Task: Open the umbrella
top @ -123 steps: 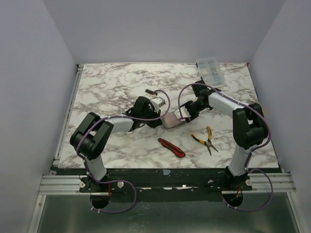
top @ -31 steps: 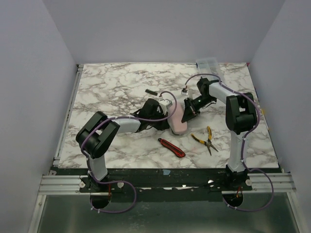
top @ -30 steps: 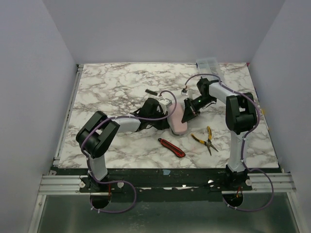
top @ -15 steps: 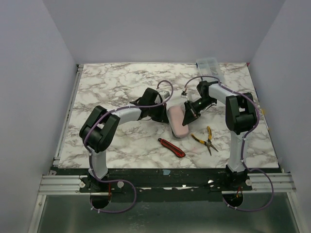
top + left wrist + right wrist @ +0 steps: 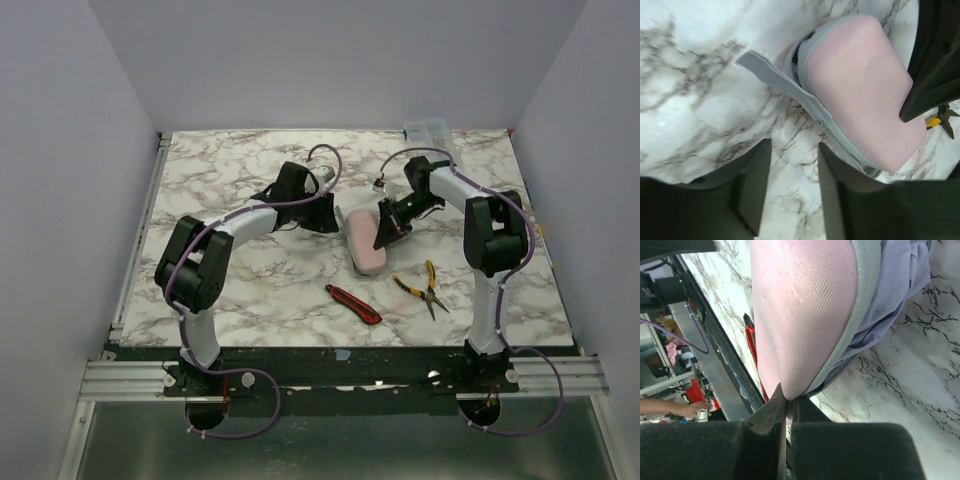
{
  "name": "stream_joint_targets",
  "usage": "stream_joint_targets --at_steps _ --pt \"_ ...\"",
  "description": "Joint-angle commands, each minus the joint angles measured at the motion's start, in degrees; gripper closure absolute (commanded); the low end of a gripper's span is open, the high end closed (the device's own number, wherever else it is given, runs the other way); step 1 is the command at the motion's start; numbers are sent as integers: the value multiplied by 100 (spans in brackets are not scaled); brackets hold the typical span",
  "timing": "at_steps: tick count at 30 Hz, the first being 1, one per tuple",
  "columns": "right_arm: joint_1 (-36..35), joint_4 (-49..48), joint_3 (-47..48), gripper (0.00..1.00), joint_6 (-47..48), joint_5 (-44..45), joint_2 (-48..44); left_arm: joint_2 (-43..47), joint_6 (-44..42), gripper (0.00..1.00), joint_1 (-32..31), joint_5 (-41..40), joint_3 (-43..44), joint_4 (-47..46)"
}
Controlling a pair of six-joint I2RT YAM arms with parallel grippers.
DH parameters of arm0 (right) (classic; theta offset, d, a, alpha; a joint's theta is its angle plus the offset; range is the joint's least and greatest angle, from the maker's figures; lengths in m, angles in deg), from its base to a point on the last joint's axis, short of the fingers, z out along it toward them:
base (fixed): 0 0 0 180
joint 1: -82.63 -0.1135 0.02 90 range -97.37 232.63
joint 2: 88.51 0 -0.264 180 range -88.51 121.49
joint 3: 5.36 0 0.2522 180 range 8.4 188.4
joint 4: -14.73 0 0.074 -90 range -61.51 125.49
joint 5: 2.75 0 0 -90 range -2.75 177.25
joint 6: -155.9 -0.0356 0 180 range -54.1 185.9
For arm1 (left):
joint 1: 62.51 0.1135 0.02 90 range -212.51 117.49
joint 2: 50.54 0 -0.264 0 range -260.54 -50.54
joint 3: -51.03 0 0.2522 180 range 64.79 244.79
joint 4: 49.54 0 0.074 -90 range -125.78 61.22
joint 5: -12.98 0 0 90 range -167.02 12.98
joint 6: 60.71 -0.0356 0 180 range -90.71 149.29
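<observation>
The umbrella lies mid-table inside a pink pouch [image 5: 364, 240] with a grey zipper edge. Its pale lavender fabric [image 5: 900, 280] shows through the pouch's open side. The handle and shaft are hidden. My right gripper [image 5: 386, 228] is shut on the pouch's end, and the right wrist view shows the pink mesh [image 5: 800, 315] pinched at the fingertips of the right gripper [image 5: 788, 397]. My left gripper [image 5: 325, 213] is open and empty just left of the pouch. In the left wrist view the left gripper [image 5: 794, 150] is over bare marble, with the pouch [image 5: 860, 95] and a loose grey zipper strip [image 5: 780, 85] ahead.
A red utility knife [image 5: 353, 304] and yellow-handled pliers [image 5: 425, 285] lie near the pouch toward the front edge. A clear plastic box [image 5: 425, 130] stands at the back right. Grey walls close in the table on three sides.
My left gripper has drawn toward the back of the table, away from the pouch. The pouch has shifted slightly and lies flat, with my right gripper still on it.
</observation>
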Motion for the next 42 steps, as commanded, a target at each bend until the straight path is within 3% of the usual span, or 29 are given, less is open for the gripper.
stream_joint_targets --at_steps 1,5,6,8,9,13,17,21,33,42 --pt "89 -581 28 98 -457 443 67 842 -622 45 153 -381 -111 -96" --pt "89 -884 -51 87 -768 412 -40 1427 -1088 30 268 -663 -278 173" --pt "89 -947 -52 79 -859 399 -54 1613 -1208 16 305 -739 -320 230" --pt "93 -1050 -47 59 -1024 424 -106 1968 -1421 2 394 -894 -389 382" --pt "93 -1057 -35 51 -1052 421 -128 2150 -1495 2 447 -948 -403 515" --pt "89 -1090 -40 40 -1108 361 -357 2897 -1592 2 684 -1369 -550 796" --pt "89 -1100 -38 39 -1154 149 -619 3690 -1597 2 790 -1969 -984 652" --pt "89 -957 -51 38 -1081 -117 -623 4134 -1767 2 902 -1896 -1293 774" --pt "-46 -568 201 40 -1046 -693 -490 4720 -1494 2 1179 -1549 -1740 858" --pt "-719 -986 -88 40 -1050 -826 -761 4842 -1405 2 1247 -1385 -1968 769"
